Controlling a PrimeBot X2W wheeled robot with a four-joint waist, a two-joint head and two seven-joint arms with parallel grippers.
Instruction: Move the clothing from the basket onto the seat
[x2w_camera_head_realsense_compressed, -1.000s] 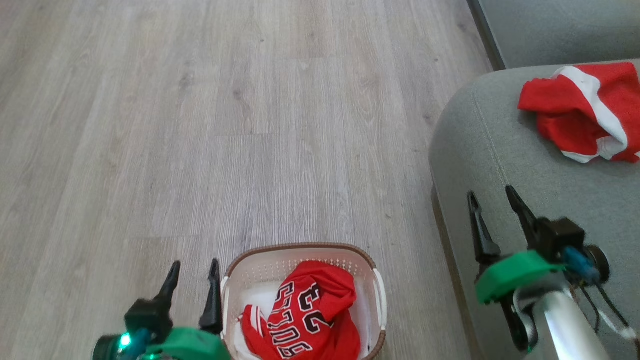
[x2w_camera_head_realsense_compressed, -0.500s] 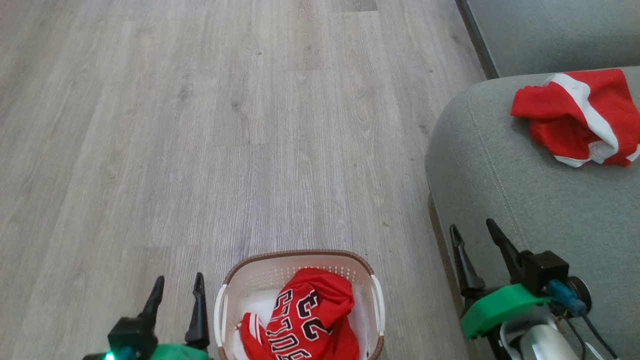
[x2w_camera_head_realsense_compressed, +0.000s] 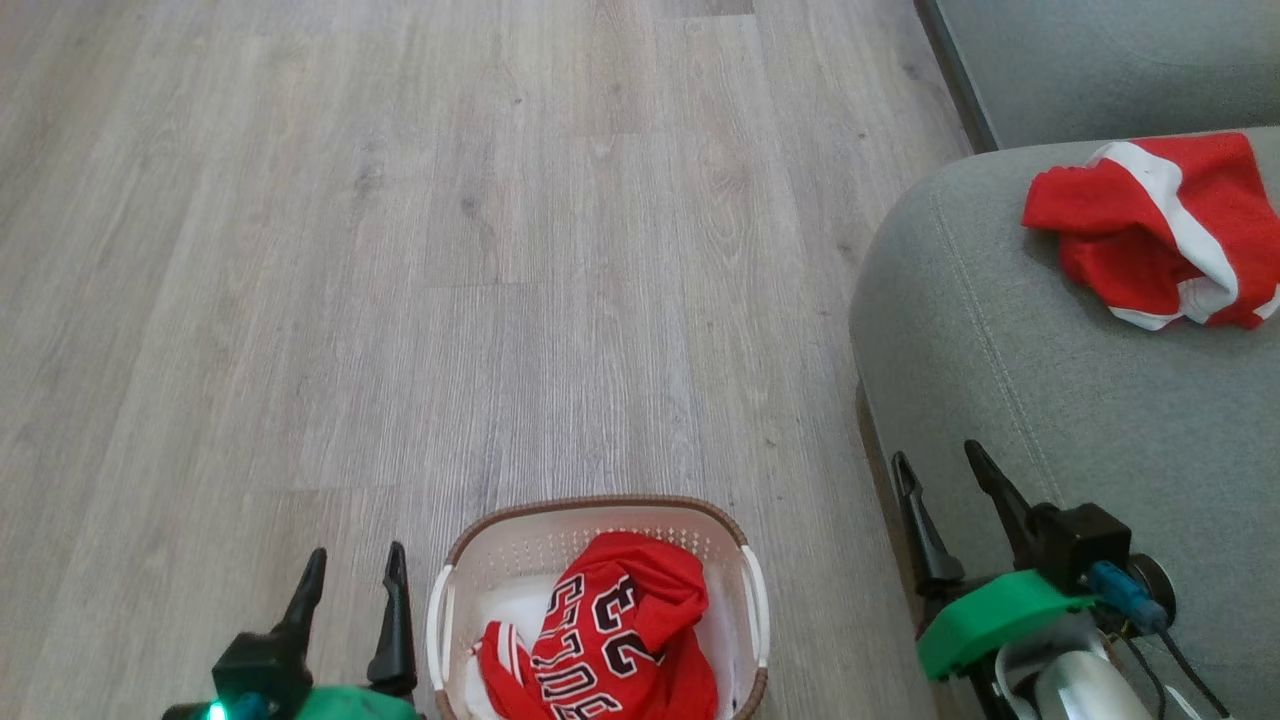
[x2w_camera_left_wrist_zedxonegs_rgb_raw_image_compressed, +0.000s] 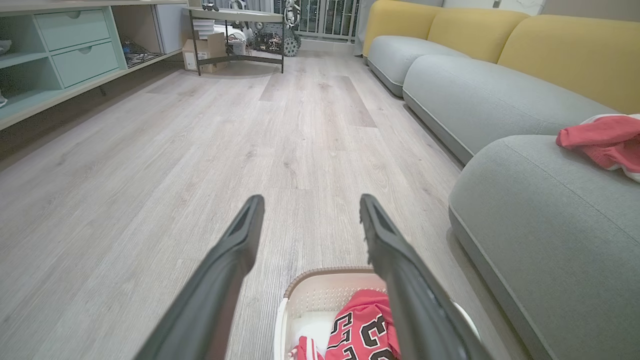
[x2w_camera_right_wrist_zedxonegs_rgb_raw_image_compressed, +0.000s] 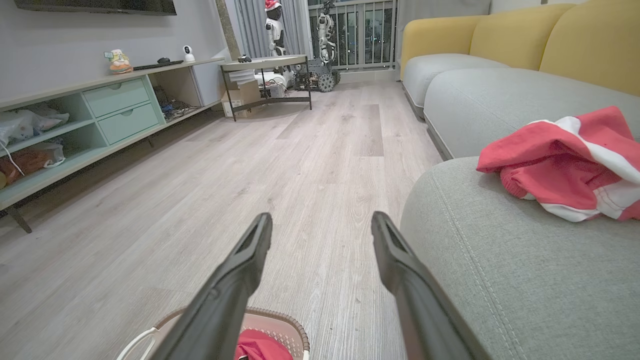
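Wood floor (x2w_camera_head_realsense_compressed: 500, 300): basket (x2w_camera_head_realsense_compressed: 600, 505) of clothing (x2w_camera_head_realsense_compressed: 610, 640) between left tool (x2w_camera_head_realsense_compressed: 357, 550) and right tool (x2w_camera_head_realsense_compressed: 936, 452), both released.

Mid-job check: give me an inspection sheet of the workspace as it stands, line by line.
Surface: pale wood-look floor; the basket stands on it beside the seat.
Job's things: basket holds a red numbered jersey; a red garment with white trim lies on the seat.
Clutter: nothing seen near the basket.
Grippers: left gripper open, beside the basket; right gripper open, at the seat's edge; both hold nothing.
Cables: dark cables at the right wrist.
Surroundings: green shelf unit, low table, yellow sofa backs.
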